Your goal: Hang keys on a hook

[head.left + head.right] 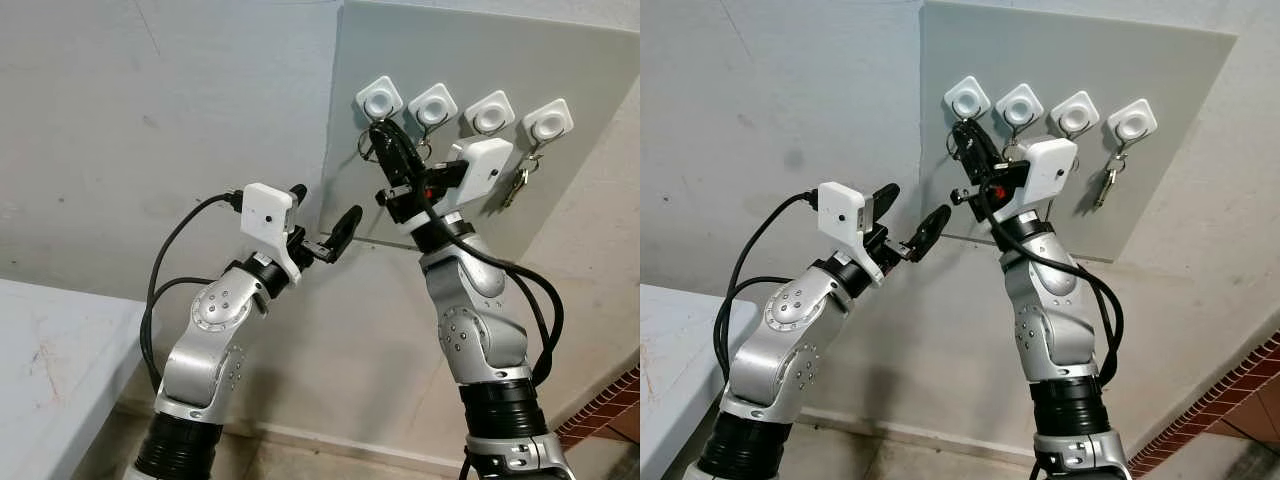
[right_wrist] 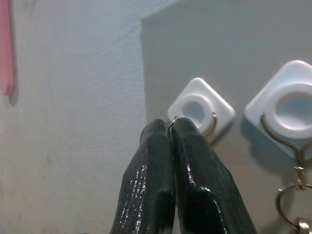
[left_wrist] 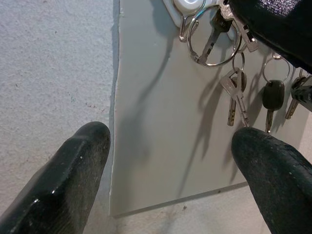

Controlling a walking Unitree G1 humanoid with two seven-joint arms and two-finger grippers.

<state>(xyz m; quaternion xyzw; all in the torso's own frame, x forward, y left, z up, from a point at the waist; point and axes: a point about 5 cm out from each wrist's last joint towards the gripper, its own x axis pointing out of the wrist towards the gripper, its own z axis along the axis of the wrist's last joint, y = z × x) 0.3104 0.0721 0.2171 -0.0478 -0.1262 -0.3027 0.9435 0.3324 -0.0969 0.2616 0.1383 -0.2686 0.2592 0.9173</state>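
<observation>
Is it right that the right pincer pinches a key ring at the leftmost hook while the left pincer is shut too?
Not quite. The left pincer is open, fingers spread, as the left wrist view shows. The right pincer does pinch the ring at the leftmost hook.

Looks like a plain utility corner of a home, poss. garage/entry: rough grey plaster wall (image 1: 150,120) w/ a grey board (image 1: 560,80) fixed to it, 4 white stick-on hooks (image 1: 1021,104) in a row, keys (image 1: 1108,180) hanging. Brick edging (image 1: 1230,410) low on 1 side, pale worn tabletop (image 1: 50,380) on the other.
</observation>
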